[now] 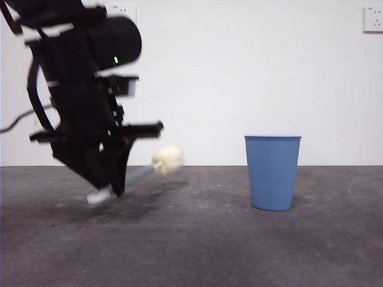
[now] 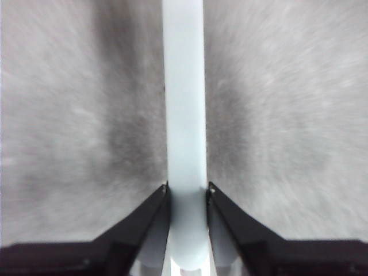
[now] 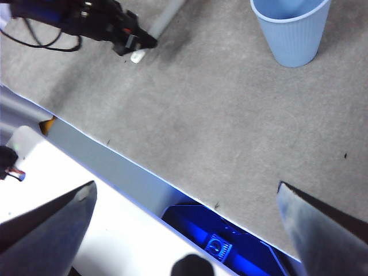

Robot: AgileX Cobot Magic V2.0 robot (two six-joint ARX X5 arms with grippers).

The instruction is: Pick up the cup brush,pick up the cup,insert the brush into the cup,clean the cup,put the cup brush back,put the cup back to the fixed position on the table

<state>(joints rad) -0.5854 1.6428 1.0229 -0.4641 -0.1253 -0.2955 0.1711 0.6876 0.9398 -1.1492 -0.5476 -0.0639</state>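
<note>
Your left claw [image 1: 114, 188] ends an arm that is black throughout: a fat rounded cylinder up top carrying a small green light, boxy blocks beneath, and a flat bar jutting sideways. Black cables loop down its side. Its jaws are dark, tapering wedges with sharp tips. Your right claw [image 3: 187, 198] shows broad, greyish-black, pointed jaws.

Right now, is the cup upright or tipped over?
Upright: the cup stands on its base on the table, rim level and open end up.
</note>
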